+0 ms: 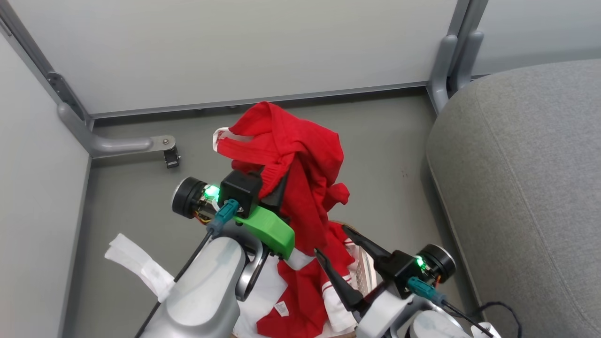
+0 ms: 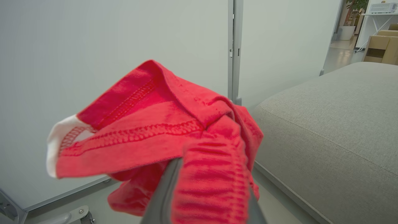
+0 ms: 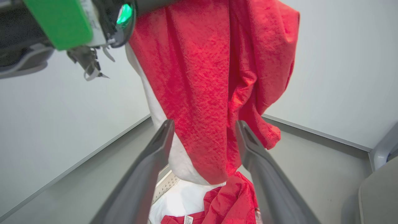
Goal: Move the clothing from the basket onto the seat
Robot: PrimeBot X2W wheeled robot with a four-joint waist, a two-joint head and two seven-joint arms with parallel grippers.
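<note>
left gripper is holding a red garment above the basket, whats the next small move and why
Probably bring the right gripper to the hanging clothing and close it there, to take it over. The left gripper is shut on the clothing, which hangs above the basket, and the seat lies to the robot's right. The open right gripper holds nothing.

Head looks down; both wrists closely face clothing (image 1: 300, 150).

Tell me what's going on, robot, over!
Left gripper shut on red garment, hanging over the basket. Right gripper open beside it. More red clothing in basket. Grey seat to the right, not reached yet.
</note>
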